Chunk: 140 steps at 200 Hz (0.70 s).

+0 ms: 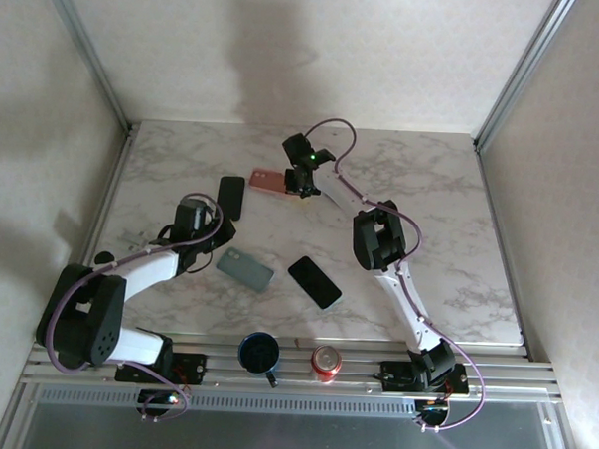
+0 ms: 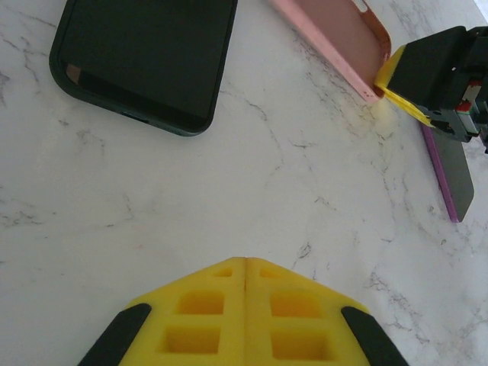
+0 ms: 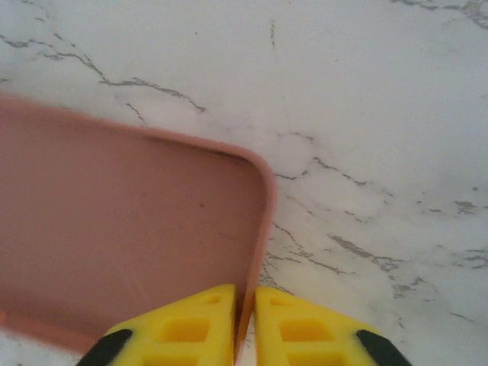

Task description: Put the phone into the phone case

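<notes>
A pink phone case (image 1: 270, 179) lies open side up at the back of the table. My right gripper (image 3: 244, 293) is shut on its right side wall, one finger inside the case (image 3: 130, 229) and one outside. A black phone with a purple edge (image 2: 450, 171) lies screen up near the front. My left gripper (image 2: 245, 263) is shut and empty, hovering over bare marble at the left (image 1: 195, 220).
A dark green case with a dark phone in it (image 1: 231, 196) (image 2: 145, 57) lies just ahead of my left gripper. A grey-green case (image 1: 245, 270) sits left of the black phone. A blue mug (image 1: 259, 352) and a red can (image 1: 325, 362) stand at the front rail.
</notes>
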Each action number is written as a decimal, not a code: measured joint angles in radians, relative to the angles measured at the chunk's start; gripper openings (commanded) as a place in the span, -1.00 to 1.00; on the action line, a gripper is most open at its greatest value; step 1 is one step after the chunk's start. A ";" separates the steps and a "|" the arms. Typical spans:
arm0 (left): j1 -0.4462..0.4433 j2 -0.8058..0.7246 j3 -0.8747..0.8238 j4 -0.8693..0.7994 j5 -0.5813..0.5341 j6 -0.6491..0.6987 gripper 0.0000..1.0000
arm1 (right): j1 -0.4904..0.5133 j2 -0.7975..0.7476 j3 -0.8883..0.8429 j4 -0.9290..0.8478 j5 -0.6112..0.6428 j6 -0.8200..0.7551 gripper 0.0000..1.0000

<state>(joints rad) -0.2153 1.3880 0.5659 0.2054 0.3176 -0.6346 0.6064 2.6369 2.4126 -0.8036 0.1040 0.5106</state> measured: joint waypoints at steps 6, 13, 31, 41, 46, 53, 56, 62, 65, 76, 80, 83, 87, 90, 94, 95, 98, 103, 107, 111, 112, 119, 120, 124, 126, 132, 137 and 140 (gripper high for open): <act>0.000 0.000 -0.003 0.000 0.000 -0.002 -1.00 | 0.000 -0.011 -0.019 0.011 0.001 0.000 -0.85; 0.000 0.000 -0.007 0.000 0.000 -0.003 -1.00 | 0.000 -0.026 -0.047 0.026 0.000 0.003 -0.87; 0.000 0.000 -0.016 0.000 0.000 -0.010 -1.00 | 0.000 -0.087 -0.163 0.083 -0.001 0.018 -0.93; 0.000 0.000 -0.021 0.002 0.000 -0.013 -1.00 | 0.000 -0.130 -0.240 0.108 -0.004 0.035 -0.94; 0.000 -0.001 -0.022 0.003 0.000 -0.016 -1.00 | 0.000 -0.152 -0.276 0.116 -0.004 0.040 -0.95; 0.000 -0.003 -0.025 0.003 0.000 -0.017 -1.00 | 0.000 -0.183 -0.330 0.129 -0.007 0.052 -0.96; 0.000 -0.004 -0.026 0.003 0.000 -0.017 -1.00 | 0.000 -0.194 -0.351 0.135 -0.010 0.055 -0.97; 0.000 -0.008 -0.028 0.003 0.000 -0.018 -1.00 | 0.000 -0.224 -0.401 0.149 -0.013 0.064 -0.96; 0.000 -0.010 -0.029 0.003 0.000 -0.018 -1.00 | 0.000 -0.237 -0.422 0.153 -0.014 0.069 -0.97; 0.000 -0.021 -0.034 0.003 0.000 -0.021 -1.00 | 0.000 -0.290 -0.514 0.177 -0.022 0.089 -0.97; 0.000 -0.027 -0.036 0.003 0.000 -0.021 -1.00 | 0.000 -0.309 -0.543 0.184 -0.022 0.098 -0.97; 0.000 -0.031 -0.038 0.003 0.000 -0.021 -1.00 | 0.000 -0.325 -0.571 0.191 -0.025 0.105 -0.97; 0.000 -0.037 -0.040 0.003 0.000 -0.021 -1.00 | 0.000 -0.343 -0.601 0.198 -0.026 0.113 -0.96; 0.000 -0.041 -0.042 0.003 0.000 -0.021 -1.00 | 0.000 -0.356 -0.625 0.204 -0.027 0.118 -0.96; 0.000 -0.045 -0.043 0.003 0.000 -0.021 -1.00 | 0.001 -0.379 -0.660 0.217 -0.027 0.129 -0.95; 0.000 -0.047 -0.044 0.003 0.000 -0.021 -1.00 | 0.001 -0.382 -0.666 0.219 -0.028 0.130 -0.95; 0.000 -0.050 -0.045 0.003 0.000 -0.021 -1.00 | 0.001 -0.396 -0.689 0.224 -0.029 0.135 -0.96; 0.000 -0.055 -0.047 0.003 -0.001 -0.021 -1.00 | 0.002 -0.419 -0.727 0.235 -0.030 0.146 -0.95; 0.000 -0.059 -0.047 0.003 0.000 -0.021 -1.00 | 0.003 -0.438 -0.758 0.243 -0.029 0.158 -0.95; 0.000 -0.063 -0.049 0.003 -0.001 -0.021 -1.00 | 0.004 -0.457 -0.788 0.252 -0.029 0.166 -0.95; 0.000 -0.065 -0.050 0.003 -0.001 -0.021 -1.00 | 0.005 -0.460 -0.793 0.254 -0.029 0.168 -0.96; 0.000 -0.072 -0.053 0.003 -0.001 -0.021 -1.00 | 0.008 -0.492 -0.845 0.271 -0.028 0.187 -0.94; 0.000 -0.072 -0.053 0.003 -0.001 -0.021 -1.00 | 0.008 -0.495 -0.850 0.272 -0.027 0.189 -0.94; 0.000 -0.076 -0.056 0.003 -0.001 -0.021 -1.00 | 0.010 -0.511 -0.877 0.282 -0.027 0.196 -0.91; 0.000 -0.078 -0.057 0.003 -0.001 -0.021 -1.00 | 0.011 -0.520 -0.891 0.287 -0.028 0.204 -0.90; 0.000 -0.083 -0.060 0.002 -0.001 -0.021 -1.00 | 0.015 -0.545 -0.930 0.304 -0.028 0.221 -0.88; 0.000 -0.087 -0.061 0.002 -0.001 -0.021 -1.00 | 0.019 -0.562 -0.960 0.315 -0.029 0.232 -0.87; 0.000 -0.090 -0.063 0.002 -0.001 -0.021 -1.00 | 0.021 -0.573 -0.977 0.322 -0.029 0.242 -0.85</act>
<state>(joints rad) -0.2153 1.2984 0.5030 0.2077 0.3168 -0.6556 0.6277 2.0640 1.4361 -0.4816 0.0750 0.7528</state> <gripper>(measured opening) 0.034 0.057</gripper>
